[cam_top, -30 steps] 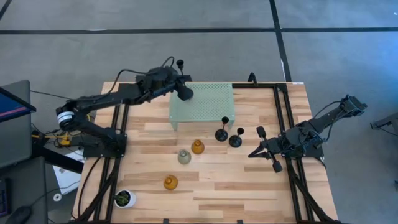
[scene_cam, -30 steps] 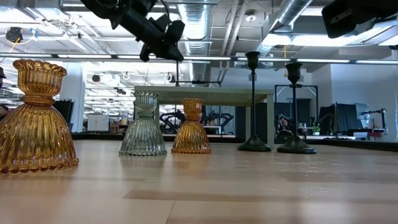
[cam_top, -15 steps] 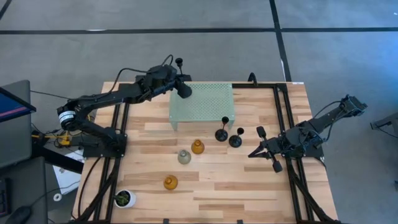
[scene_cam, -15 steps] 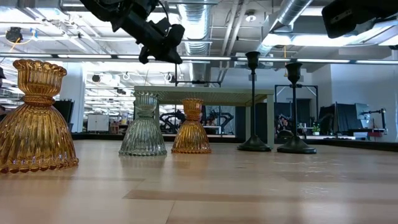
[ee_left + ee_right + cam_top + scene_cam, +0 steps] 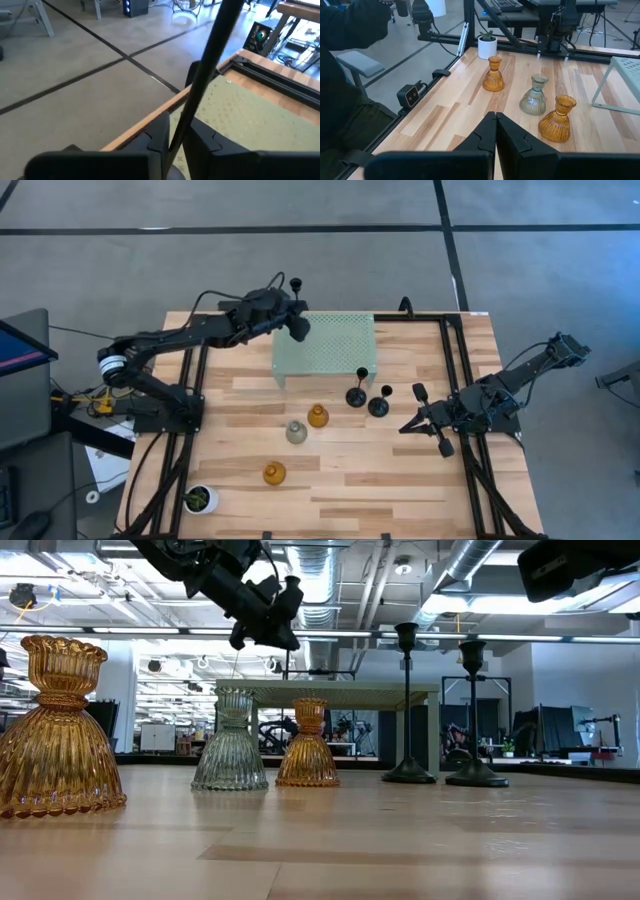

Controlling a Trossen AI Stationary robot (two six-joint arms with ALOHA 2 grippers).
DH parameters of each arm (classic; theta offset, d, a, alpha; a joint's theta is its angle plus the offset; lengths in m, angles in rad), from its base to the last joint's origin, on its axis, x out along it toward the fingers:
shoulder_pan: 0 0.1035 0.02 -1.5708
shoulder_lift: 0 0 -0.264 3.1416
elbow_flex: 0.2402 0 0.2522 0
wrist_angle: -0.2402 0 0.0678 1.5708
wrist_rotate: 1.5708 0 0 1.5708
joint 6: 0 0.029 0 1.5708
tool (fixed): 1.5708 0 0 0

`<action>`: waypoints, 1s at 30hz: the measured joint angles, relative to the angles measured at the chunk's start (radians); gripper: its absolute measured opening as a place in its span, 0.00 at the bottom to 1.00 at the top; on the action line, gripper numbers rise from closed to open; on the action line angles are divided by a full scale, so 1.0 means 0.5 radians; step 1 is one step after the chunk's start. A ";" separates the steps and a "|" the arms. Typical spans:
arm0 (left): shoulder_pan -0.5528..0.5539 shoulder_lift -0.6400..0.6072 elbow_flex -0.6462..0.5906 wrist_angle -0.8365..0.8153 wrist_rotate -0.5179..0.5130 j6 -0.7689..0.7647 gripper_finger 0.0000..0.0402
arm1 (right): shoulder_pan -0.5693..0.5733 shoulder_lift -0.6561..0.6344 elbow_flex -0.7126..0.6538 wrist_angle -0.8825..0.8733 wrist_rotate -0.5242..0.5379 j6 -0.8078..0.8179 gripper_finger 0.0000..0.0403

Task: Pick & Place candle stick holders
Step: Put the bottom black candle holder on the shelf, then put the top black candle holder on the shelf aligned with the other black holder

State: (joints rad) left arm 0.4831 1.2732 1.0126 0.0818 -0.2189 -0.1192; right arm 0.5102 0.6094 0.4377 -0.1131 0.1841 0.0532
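left gripper (image 5: pixel 297 320) over far-left corner of pale green stand (image 5: pixel 330 345), fingers closed on thin stem of black holder (image 5: pixel 210 65); held by stem, apparently to set base on stand top. loose on table: amber holder (image 5: pixel 274 473), grey holder (image 5: pixel 296 432), second amber holder (image 5: pixel 318 416), two black holders (image 5: pixel 367 395) just beside stand's near-right leg. right gripper (image 5: pixel 425 423) raised near right edge, jaws closed, empty, waiting.
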 joint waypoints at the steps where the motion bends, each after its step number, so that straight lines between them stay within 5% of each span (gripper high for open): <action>1: 0.000 0.000 0.000 0.004 0.001 0.000 0.13 | 0.000 0.000 0.000 -0.001 0.000 0.000 0.00; 18: 0.001 -0.047 0.000 0.014 -0.002 0.050 0.48 | 0.000 0.000 0.000 -0.002 -0.002 0.002 0.00; 30: 0.001 -0.431 0.002 -0.345 0.160 0.066 0.49 | 0.000 0.000 0.000 -0.021 -0.005 0.070 0.00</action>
State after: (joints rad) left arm 0.4835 1.0580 1.0138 -0.0907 -0.1390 -0.0860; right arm 0.5102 0.6094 0.4377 -0.1238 0.1814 0.0883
